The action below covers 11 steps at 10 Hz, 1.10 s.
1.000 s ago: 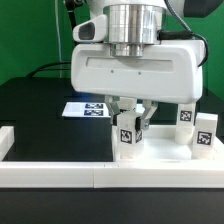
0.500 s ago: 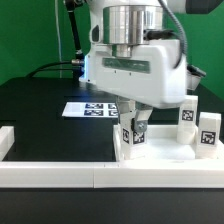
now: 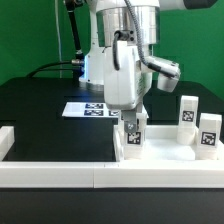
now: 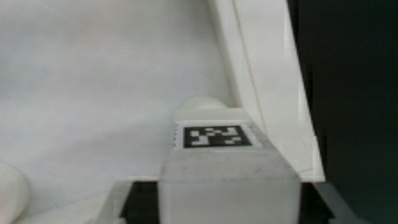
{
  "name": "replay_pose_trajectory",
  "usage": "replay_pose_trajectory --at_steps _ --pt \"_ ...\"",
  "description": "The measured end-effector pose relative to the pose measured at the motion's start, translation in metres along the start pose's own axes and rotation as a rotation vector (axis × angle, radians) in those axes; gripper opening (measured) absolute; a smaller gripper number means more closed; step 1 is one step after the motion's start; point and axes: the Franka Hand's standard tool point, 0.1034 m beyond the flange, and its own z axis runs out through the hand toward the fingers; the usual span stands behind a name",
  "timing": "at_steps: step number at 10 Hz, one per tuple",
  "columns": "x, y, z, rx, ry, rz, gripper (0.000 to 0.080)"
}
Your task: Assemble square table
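Note:
The square table's white top (image 3: 165, 156) lies at the exterior view's right, rim up. One white tagged leg (image 3: 132, 138) stands upright in its near corner, toward the exterior view's left. My gripper (image 3: 131, 124) comes straight down and is shut on this leg. In the wrist view the leg (image 4: 221, 150) fills the gap of my gripper (image 4: 222, 203), with dark fingers (image 4: 146, 202) against both its sides, right beside the top's raised rim (image 4: 260, 80). Two more legs (image 3: 187, 112) (image 3: 208, 135) stand upright at the top's right side in the exterior view.
Long white border rails (image 3: 50, 172) run along the table's front edge, with a short end piece (image 3: 8, 139) at the exterior view's left. The marker board (image 3: 88, 108) lies flat on the black table behind the arm. A green wall closes the back.
My wrist has turned about its upright axis: the wide hand that faced the camera now stands edge-on. The held leg has turned with it and stays in the corner.

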Motion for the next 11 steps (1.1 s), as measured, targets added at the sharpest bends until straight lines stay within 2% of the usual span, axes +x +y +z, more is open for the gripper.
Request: replay_pose_trajectory --at_steps 2,3,4,5,6,7,9,11 --pt "0.0001 -0.0001 -0.0001 0.001 0.001 0.024 0.0305" --pt "0.0002 0.0004 0.0003 0.001 0.007 -0.094 0.0305" --pt "-0.0014 0.0014 0.0010 0.000 0.008 -0.225 0.0523" --pt "-0.0020 0.0008 0.0006 0.001 0.008 -0.338 0.0523" --pt "-0.0039 0.0007 0.0003 0.002 0.007 -0.513 0.0625" --pt "-0.0089 0.0030 0.0004 0.000 0.005 -0.577 0.0625" --pt "-0.0061 0.0023 0.0007 -0.001 0.007 -0.671 0.0648" --pt "-0.0046 0.0019 0.0006 -0.007 0.017 -0.877 0.0649"
